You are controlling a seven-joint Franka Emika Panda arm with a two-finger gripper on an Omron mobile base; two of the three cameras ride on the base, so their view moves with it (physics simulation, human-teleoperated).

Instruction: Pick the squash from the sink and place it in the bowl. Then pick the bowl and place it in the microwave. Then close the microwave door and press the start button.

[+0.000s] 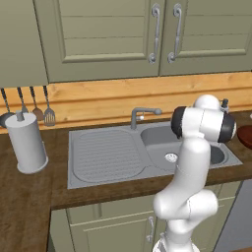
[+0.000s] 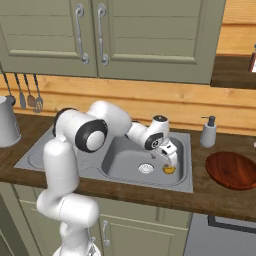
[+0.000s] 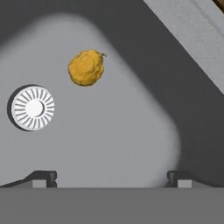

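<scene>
The small lumpy yellow-orange squash lies on the floor of the sink basin, right of the round drain as seen from the right base view. My gripper hangs open just above the squash, reaching down into the basin. In the hand view the two fingertips stand wide apart with nothing between them, and the squash sits ahead and to the left. The dark reddish-brown bowl rests on the wooden counter right of the sink. The microwave and its door are out of view.
A grey curved faucet rises behind the sink. A soap dispenser stands near the bowl. A grey cylindrical canister sits at the left, with utensils hanging on the wall. Cabinet doors hang above.
</scene>
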